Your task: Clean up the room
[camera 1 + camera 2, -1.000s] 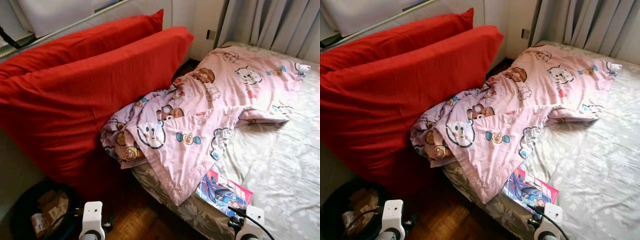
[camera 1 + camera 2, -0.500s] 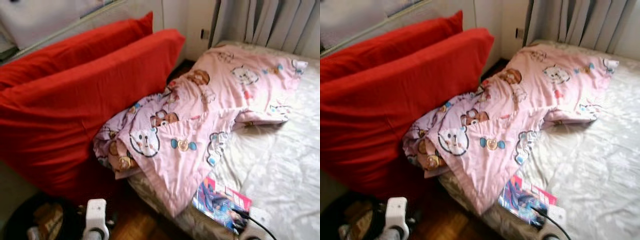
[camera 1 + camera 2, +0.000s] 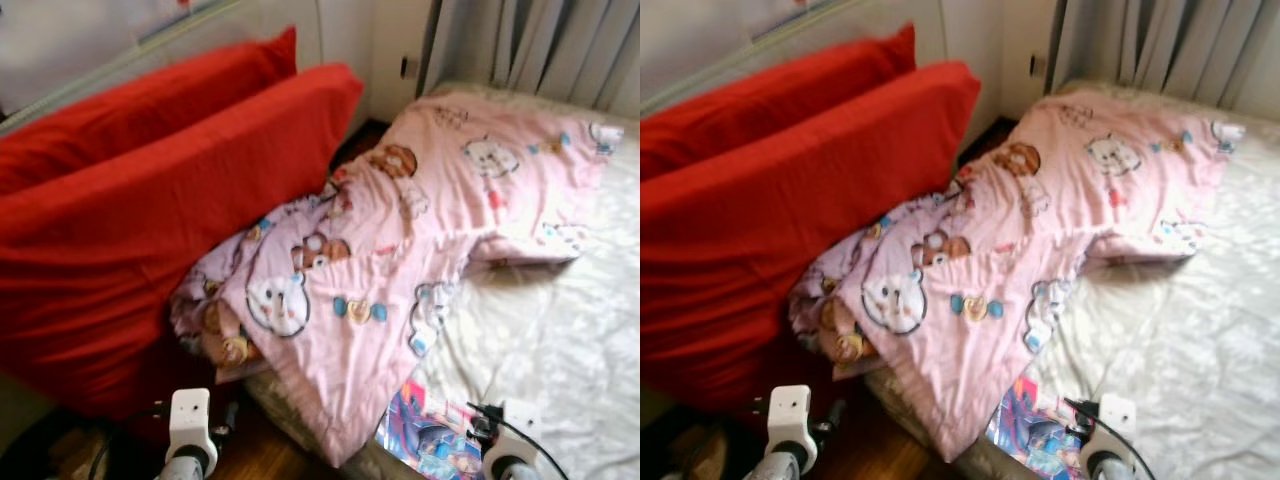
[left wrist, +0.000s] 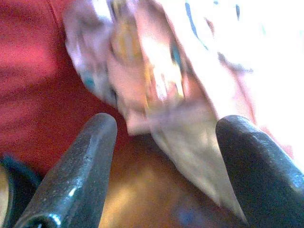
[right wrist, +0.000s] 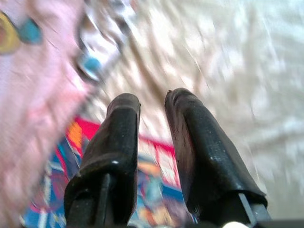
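Bed (image 3: 560,330), left claw (image 4: 164,137) spread, empty

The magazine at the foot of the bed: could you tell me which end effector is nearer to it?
Right. The right end effector hangs directly over the magazine, fingers nearly together. The left end effector, open, is over the floor beside the pink blanket.

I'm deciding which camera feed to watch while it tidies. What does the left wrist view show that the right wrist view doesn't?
Left wrist view: the left pincer with its fingers spread wide, the red cushion, and brown floor below the hanging edge of the blanket.

Right wrist view: the right pincer with its fingers nearly together, the colourful magazine, and the pale bedsheet.

Both share the pink cartoon blanket, blurred in each.
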